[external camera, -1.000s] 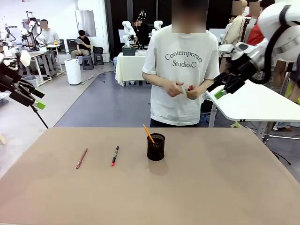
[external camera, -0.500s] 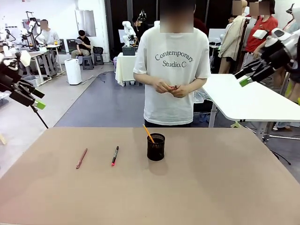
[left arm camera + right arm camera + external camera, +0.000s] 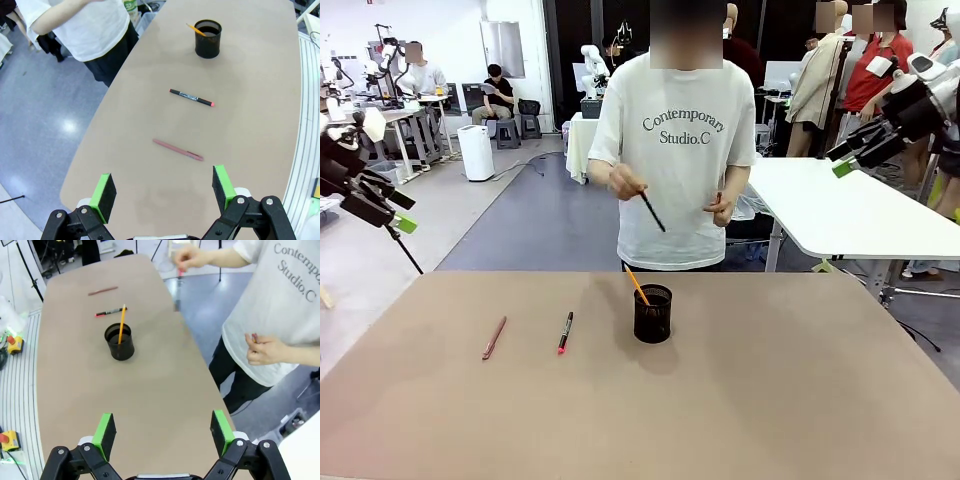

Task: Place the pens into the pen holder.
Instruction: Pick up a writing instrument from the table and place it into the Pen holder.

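Note:
The black mesh pen holder (image 3: 653,314) stands mid-table with a yellow pencil (image 3: 636,284) leaning in it. To its left a black pen with a pink tip (image 3: 565,331) and a reddish-brown pen (image 3: 494,337) lie flat on the table. The person across the table holds a dark pen (image 3: 653,212) in one hand above the holder. My left gripper (image 3: 404,210) hangs open off the table's left side. From its wrist, the open left gripper (image 3: 164,187) looks down on the reddish-brown pen (image 3: 178,149), black pen (image 3: 191,98) and holder (image 3: 208,38). My right gripper (image 3: 845,158) is open, high at far right; its own view shows the holder well ahead of the right gripper (image 3: 163,429).
The person's other hand (image 3: 723,207) holds something small and red at waist height. A white table (image 3: 860,215) stands behind at the right, below my right gripper. The brown tabletop (image 3: 770,400) is bare on its right and near side.
My right arm has swung up and to the right, away from the person. The person has stepped left and raised a dark pen in one hand. The left arm has not moved.

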Controlling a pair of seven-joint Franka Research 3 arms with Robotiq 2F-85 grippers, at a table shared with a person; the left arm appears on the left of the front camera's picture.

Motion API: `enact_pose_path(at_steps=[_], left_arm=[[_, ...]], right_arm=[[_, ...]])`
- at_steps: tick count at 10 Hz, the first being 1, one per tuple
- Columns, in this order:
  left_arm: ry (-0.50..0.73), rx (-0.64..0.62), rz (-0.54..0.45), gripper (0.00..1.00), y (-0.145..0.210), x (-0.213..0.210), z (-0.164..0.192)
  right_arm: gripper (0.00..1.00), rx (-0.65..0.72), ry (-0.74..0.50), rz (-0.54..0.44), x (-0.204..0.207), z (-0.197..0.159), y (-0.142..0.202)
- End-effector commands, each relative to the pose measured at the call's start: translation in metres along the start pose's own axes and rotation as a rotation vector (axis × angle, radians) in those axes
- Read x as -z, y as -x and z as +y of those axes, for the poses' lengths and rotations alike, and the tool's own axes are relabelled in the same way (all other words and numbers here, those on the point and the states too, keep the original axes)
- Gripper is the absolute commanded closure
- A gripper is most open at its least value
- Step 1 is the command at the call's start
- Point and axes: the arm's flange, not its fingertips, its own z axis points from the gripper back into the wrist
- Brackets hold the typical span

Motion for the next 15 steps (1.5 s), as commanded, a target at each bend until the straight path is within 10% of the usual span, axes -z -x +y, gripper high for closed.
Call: enact_pose_path(at_steps=[1, 9, 11, 15], left_arm=[[0.004, 0.003, -0.01, 0.0, -0.001, -0.001, -0.001], [0.0, 0.0, 0.0, 0.0, 0.0, 0.0, 0.0], [-0.11, -0.178, 0.213, 0.0, -0.036, 0.014, -0.035], [-0.129, -0.312, 0.332, 0.0, -0.049, 0.069, -0.065]], right_arm=[[0.0, -0.009, -0.012, -0.002, -0.001, 0.002, -0.001], [0.0, -0.009, -0.012, -0.002, -0.001, 0.002, -0.001], [0.0, -0.009, -0.012, -0.002, -0.001, 0.002, -0.001], [0.0, -0.009, -0.012, -0.002, -0.001, 0.002, -0.001]])
